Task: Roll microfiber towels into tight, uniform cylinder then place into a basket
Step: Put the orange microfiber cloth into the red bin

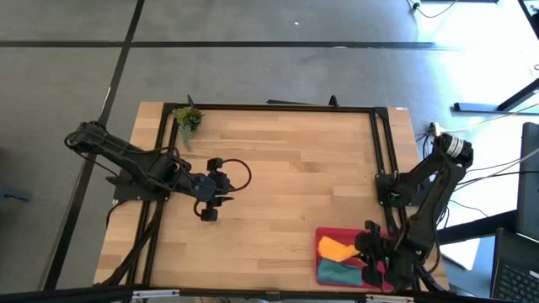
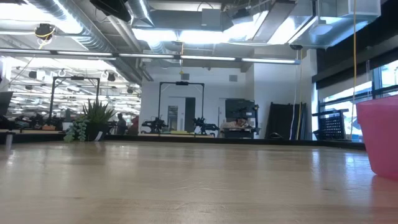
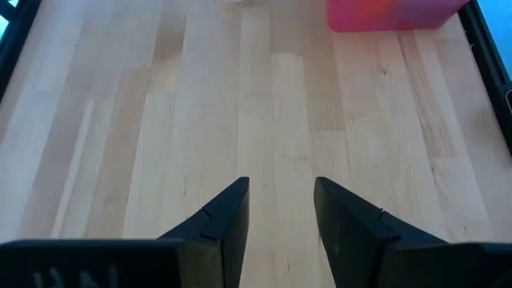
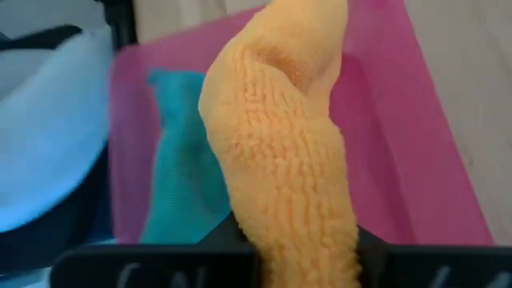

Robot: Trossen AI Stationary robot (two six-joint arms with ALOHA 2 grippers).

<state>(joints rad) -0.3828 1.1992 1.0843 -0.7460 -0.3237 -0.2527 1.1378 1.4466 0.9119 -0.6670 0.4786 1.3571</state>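
The basket [image 1: 325,237] is a red-pink tray at the table's near right corner; it also shows in the low view [image 2: 380,134] and the left wrist view [image 3: 416,18]. The teal towel [image 4: 178,188] lies rolled inside it, along its near wall [image 1: 335,272]. The orange towel [image 1: 337,249], also rolled, is over the basket beside the teal one, with my right gripper [image 1: 364,252] shut on it. My left gripper [image 3: 282,192] hangs open above bare wood at the table's left [image 1: 210,202], holding nothing. My right gripper holds the orange towel roll by one end [image 4: 308,240], pinched between its two fingers. The thick roll bulges over the fingers and hides most of them. The fingers slant down from the table's right side. The roll reaches away from them over the basket; whether its far end [image 4: 308,32] rests inside, I cannot tell.
A small green plant sprig [image 1: 188,119] stands at the table's far left corner. A black frame [image 1: 381,143] runs along the table's edges. Bare wood [image 1: 286,168] stretches between the two arms.
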